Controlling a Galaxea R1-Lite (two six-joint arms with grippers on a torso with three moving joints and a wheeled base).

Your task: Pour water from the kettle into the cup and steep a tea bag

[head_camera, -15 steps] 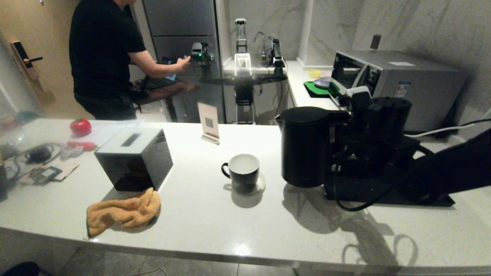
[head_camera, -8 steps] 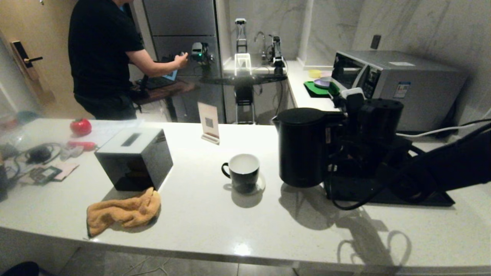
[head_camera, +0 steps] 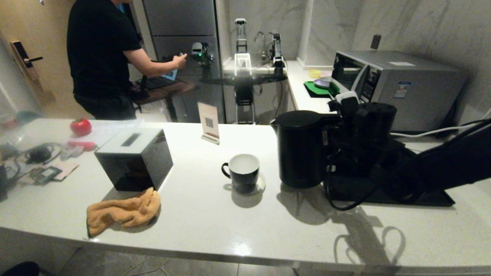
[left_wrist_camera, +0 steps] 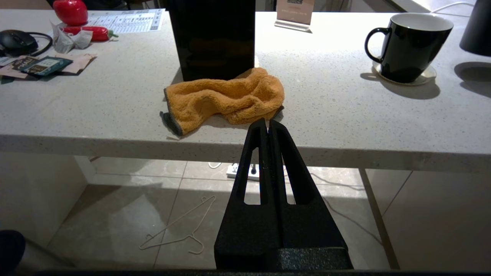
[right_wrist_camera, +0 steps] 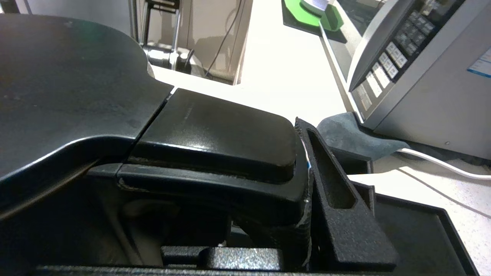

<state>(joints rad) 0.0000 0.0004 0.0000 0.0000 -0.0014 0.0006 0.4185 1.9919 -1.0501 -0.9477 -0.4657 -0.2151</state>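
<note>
The left gripper (left_wrist_camera: 267, 126) is held above counter height, fingers pressed together, empty. A cloth (head_camera: 122, 211) and a box (head_camera: 134, 157) lie well left of the cup (head_camera: 241, 172), which stands free on its coaster. Just right, the kettle (head_camera: 301, 147) is upright; the right gripper (head_camera: 337, 153) clamps its handle, I judge for carrying.
</note>
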